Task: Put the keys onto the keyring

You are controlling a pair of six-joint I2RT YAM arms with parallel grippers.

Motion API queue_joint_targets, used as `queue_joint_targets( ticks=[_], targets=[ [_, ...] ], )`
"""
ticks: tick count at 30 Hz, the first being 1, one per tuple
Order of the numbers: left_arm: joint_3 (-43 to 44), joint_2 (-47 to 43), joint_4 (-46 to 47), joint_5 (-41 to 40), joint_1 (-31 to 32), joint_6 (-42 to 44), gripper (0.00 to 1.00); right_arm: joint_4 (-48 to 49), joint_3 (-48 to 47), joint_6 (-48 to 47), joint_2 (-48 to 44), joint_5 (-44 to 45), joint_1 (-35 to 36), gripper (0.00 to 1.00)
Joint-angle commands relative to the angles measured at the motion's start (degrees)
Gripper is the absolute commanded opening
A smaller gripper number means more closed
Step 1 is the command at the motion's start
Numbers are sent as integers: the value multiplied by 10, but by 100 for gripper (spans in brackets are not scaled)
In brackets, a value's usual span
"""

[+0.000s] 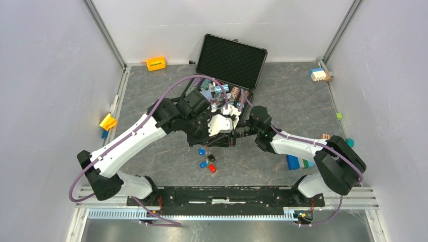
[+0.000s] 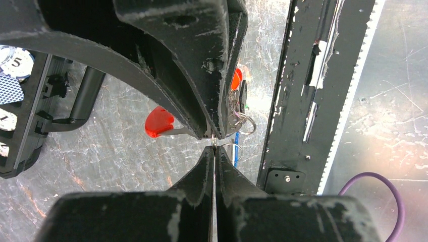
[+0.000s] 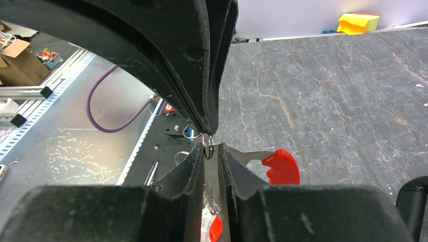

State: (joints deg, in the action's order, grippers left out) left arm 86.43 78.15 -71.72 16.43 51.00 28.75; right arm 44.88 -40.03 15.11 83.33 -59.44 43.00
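My two grippers meet tip to tip above the middle of the table. The left gripper (image 2: 215, 149) is shut on the thin metal ring of the keyring (image 3: 208, 142), and its red fob (image 2: 236, 78) hangs underneath. The right gripper (image 3: 210, 147) stands with its jaws a narrow gap apart around the ring. A red-capped key (image 3: 280, 166) juts sideways from its fingertips, its blade running in toward the ring. Two blue-capped keys (image 1: 202, 151) (image 1: 204, 164) and another red-capped key (image 1: 212, 169) hang from the keyring above the table.
An open black case (image 1: 229, 60) holding chips and cards stands right behind the grippers. Scattered blocks lie at the edges: orange (image 1: 156, 63), yellow (image 1: 108, 121), blue (image 1: 293, 162). The arms' base rail (image 1: 227, 194) runs along the near edge.
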Motion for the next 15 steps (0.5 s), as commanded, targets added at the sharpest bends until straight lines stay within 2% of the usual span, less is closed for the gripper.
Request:
queue_joint_targets(
  ticks=[1, 15],
  targets=[
    [15, -4, 1, 3, 5, -25, 2, 2, -21, -16, -11, -1, 1, 21],
    [1, -5, 7, 7, 5, -24, 2, -11, -25, -29, -16, -4, 1, 11]
  ],
)
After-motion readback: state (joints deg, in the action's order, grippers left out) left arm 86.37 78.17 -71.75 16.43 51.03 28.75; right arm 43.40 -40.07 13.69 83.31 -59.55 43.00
